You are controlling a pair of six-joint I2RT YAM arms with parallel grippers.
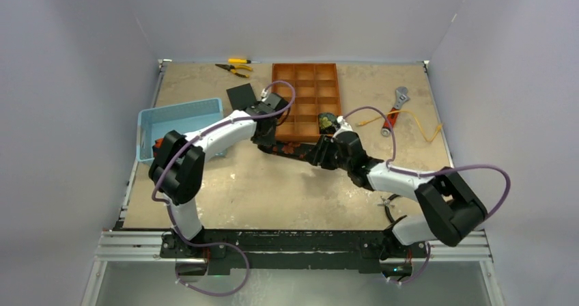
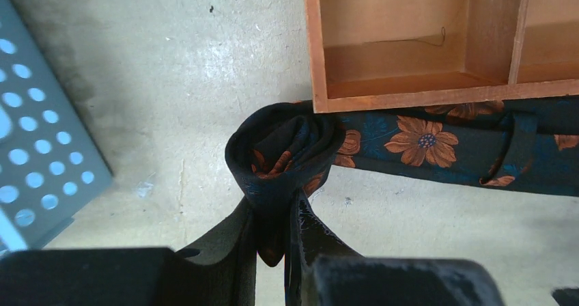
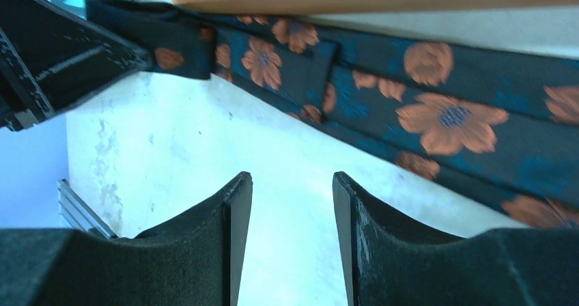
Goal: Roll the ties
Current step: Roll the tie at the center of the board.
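Note:
A dark tie with orange flowers [image 2: 437, 145] lies flat along the near wall of the wooden tray [image 2: 410, 98]. Its left end is wound into a small roll [image 2: 283, 149]. My left gripper [image 2: 276, 210] is shut on the roll's tail, at the tray's near left corner [image 1: 263, 142]. My right gripper [image 3: 292, 183] is open over bare table just near of the tie's flat stretch [image 3: 437, 125], with nothing between its fingers; in the top view it sits at the tie's right part [image 1: 317, 154]. A rolled dark tie with green-gold pattern [image 1: 327, 121] rests in a near tray compartment.
A blue perforated basket [image 1: 174, 125] stands left of the left arm. A black pad [image 1: 239, 95] lies behind it, yellow-handled pliers [image 1: 235, 65] at the back. A wrench [image 1: 396, 101] and a yellow cord [image 1: 423, 125] lie right of the tray.

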